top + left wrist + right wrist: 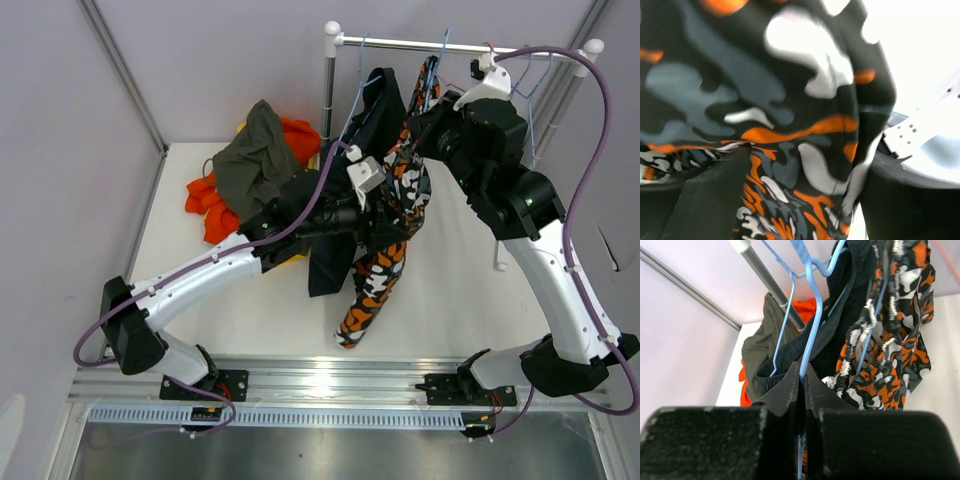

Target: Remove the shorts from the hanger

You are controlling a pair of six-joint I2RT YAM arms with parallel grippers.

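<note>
Watching camo shorts (385, 270) hang far-to-near off the hanger (812, 315), cloth lying between the wide-apart jaws of my left gripper (805, 200), not visibly pinched. Far right, my right gripper (801, 372) is clamped on the hanger wire.

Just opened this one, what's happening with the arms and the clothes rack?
The right gripper is shut on a light-blue wire hanger on the rack. The left gripper has its jaws open around the orange, black and white camouflage shorts, which hang from a hanger. Dark navy-black shorts hang beside them. Olive-grey shorts and orange-red shorts lie heaped on the white table.
</note>
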